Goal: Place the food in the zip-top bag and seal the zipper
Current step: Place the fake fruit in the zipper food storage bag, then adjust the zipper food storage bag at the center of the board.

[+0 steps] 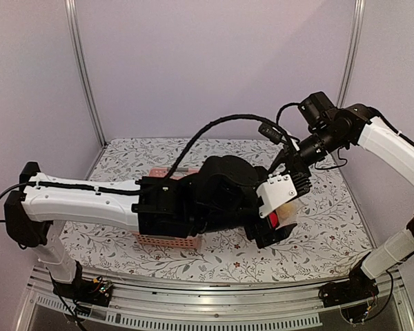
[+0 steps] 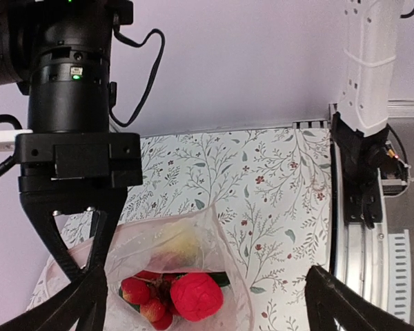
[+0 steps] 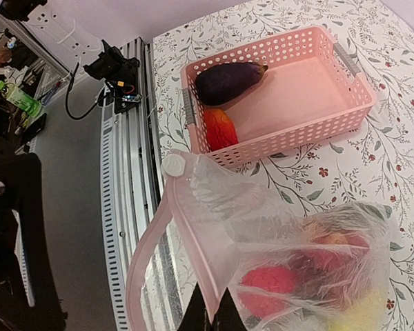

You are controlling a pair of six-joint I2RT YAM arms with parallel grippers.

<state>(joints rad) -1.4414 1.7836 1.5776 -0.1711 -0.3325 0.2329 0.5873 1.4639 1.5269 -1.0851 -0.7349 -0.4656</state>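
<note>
The right end effector [image 3: 210,314] is pressed together on the zipper [image 3: 196,265], the pink-tinted strip along the mouth of the zip-top bag [image 3: 228,200], and holds the mouth up from that single pinch. Just past its fingertips the strip runs to a white slider [image 3: 174,165]. Beside the pinch the bag sags onto the counter [image 3: 400,124] with food [image 3: 269,283] inside: red pieces and something yellow, seen through the film.

The left end effector [image 2: 207,276] is spread wide directly over the mouth and grips nothing. A red piece [image 2: 193,296] sits between its fingers, touching neither, and seems to lie in the bag.

Farther out, beyond the slider, stands the pink basket [image 3: 290,134]. A dark eggplant [image 3: 228,79] and an orange-red piece [image 3: 221,127] lie close together at one end of it.

The film looks light, limp and slippery, so it will likely fold or slide if taken by the wall. The strip is the stiffest part and the better hold, both for keeping the mouth open and for sealing. The remaining pieces look like smooth, rigid, light plastic that could roll. The eggplant is probably best taken across its thick middle.
</note>
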